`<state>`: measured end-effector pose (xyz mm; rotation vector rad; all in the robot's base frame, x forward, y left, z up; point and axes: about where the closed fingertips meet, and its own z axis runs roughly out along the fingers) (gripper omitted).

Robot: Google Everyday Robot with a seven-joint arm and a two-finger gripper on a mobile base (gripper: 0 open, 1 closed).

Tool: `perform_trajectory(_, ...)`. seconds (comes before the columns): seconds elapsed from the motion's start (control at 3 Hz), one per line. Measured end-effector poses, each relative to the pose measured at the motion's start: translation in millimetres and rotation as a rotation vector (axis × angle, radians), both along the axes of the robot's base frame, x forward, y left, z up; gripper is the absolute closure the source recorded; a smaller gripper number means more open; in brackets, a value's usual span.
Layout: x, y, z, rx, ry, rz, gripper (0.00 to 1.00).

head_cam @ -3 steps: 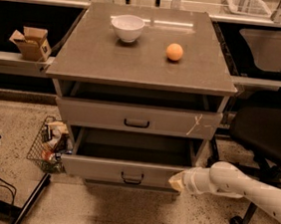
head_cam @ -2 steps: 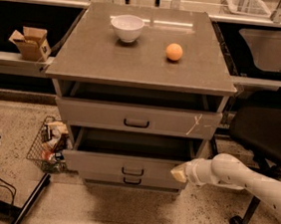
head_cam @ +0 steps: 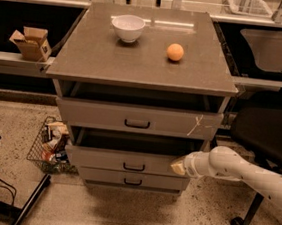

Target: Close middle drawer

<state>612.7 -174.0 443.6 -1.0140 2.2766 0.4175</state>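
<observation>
The middle drawer is a wide grey drawer with a plain front and a small black bow handle. It stands partly open, its front a little ahead of the bottom drawer. My gripper is at the end of the white arm that reaches in from the right. Its tip is against the right end of the middle drawer's front. The top drawer, with a pale cross mark at its right end, is also pulled out a little.
A white bowl and an orange sit on the cabinet top. A wire basket of items stands on the floor at the left, a cardboard box on the left shelf, a black office chair at the right.
The middle drawer has slid inward by a good part of its travel. My gripper has moved with its front toward the cabinet.
</observation>
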Motion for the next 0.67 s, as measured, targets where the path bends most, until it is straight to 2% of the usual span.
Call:
perform_trajectory(0.33, 8.7, 10.0, -8.9, -0.001, 0.03, 0.003, 0.78)
perform_trajectory(0.67, 8.7, 10.0, -8.9, -0.001, 0.03, 0.003, 0.56)
